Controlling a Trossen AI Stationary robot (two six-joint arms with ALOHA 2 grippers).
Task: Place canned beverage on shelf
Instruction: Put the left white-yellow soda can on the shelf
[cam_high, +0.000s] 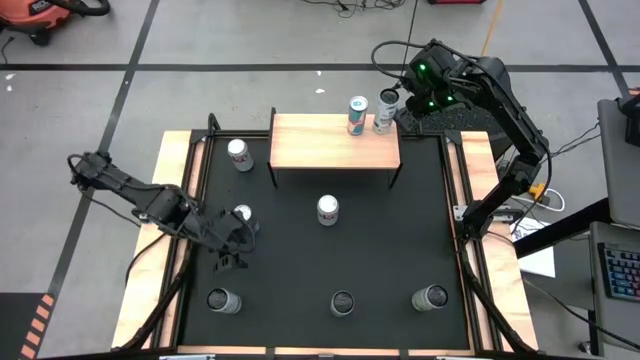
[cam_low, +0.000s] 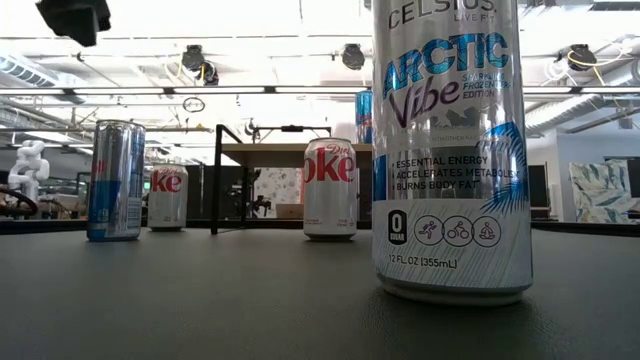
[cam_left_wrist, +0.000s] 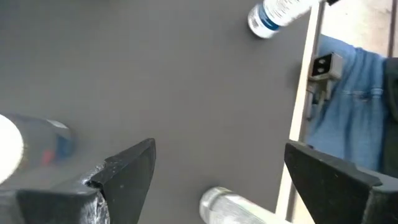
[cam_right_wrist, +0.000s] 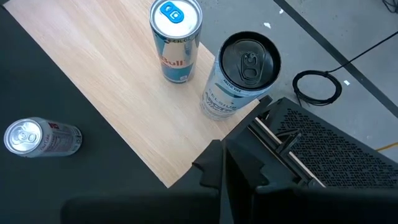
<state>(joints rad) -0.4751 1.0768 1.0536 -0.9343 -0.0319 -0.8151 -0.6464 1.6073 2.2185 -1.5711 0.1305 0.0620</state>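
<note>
The shelf (cam_high: 335, 142) stands at the upper middle of the high view, at the far edge of the black mat (cam_high: 380, 250). Two cans stand upright near its upper right corner: a blue can (cam_high: 357, 115) and, just beside it to the right, a black-topped can (cam_high: 385, 110). The right gripper (cam_high: 415, 88) hangs just right of that pair, its fingers closed together and holding nothing. At the left of the frame the left gripper (cam_high: 232, 250) is held well above the mat with its fingers spread wide and empty, just below a silver can (cam_high: 242, 214). Other cans stand scattered on the mat.
</note>
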